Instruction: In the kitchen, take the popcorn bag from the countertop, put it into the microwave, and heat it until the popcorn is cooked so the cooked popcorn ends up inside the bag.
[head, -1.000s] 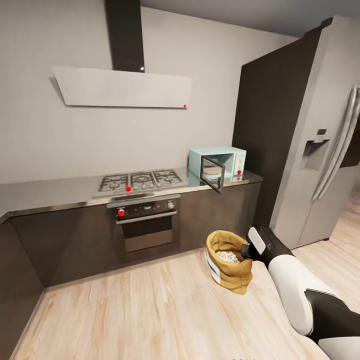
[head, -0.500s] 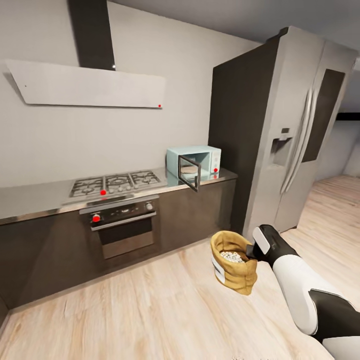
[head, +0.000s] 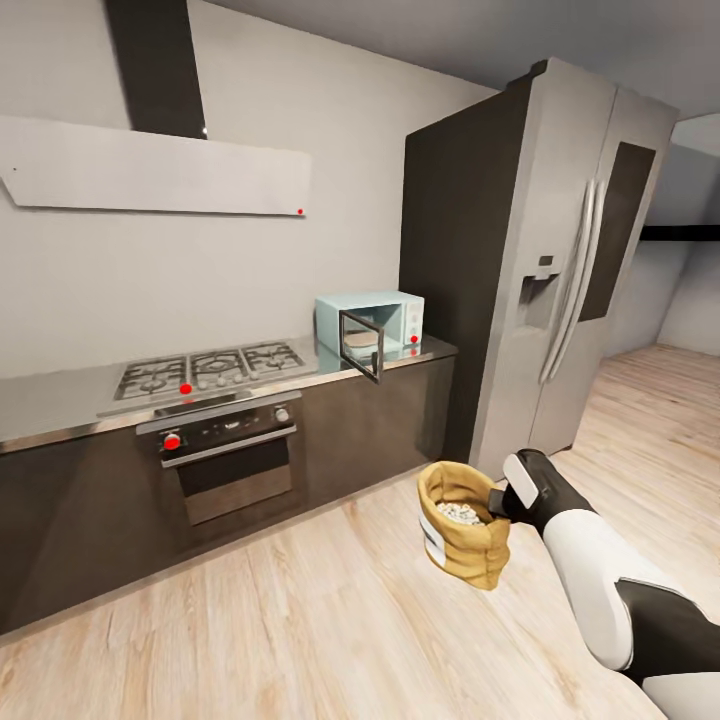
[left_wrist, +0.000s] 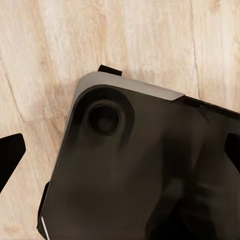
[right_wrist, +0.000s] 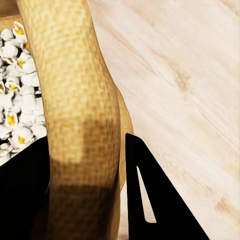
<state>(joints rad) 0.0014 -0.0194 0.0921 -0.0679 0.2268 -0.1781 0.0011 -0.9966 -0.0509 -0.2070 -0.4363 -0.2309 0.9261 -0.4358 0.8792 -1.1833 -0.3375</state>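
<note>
We stand on a wood floor (head: 300, 620) in a kitchen, facing a dark table (head: 60, 405) along the wall. Our right jaws (head: 497, 497) are clamped on the rolled rim of the popcorn bag (head: 462, 525), one finger (right_wrist: 150, 200) outside the cloth and the other inside, so the bag hangs upright in the air over the floor, well short of the table. Held by the rim this way, its mouth faces up and the white popcorn (right_wrist: 15, 115) inside cannot spill (the kernels look popped).

On the table, near the tall fridge (head: 560, 260), sits the pale blue microwave (head: 372, 322) with its glass door (head: 361, 345) swung open, ready to receive the bag. A gas stove (head: 205, 368) lies further along.

Our left wrist camera looks down at the robot's dark base (left_wrist: 150, 170); we cannot tell how the left jaws stand.
</note>
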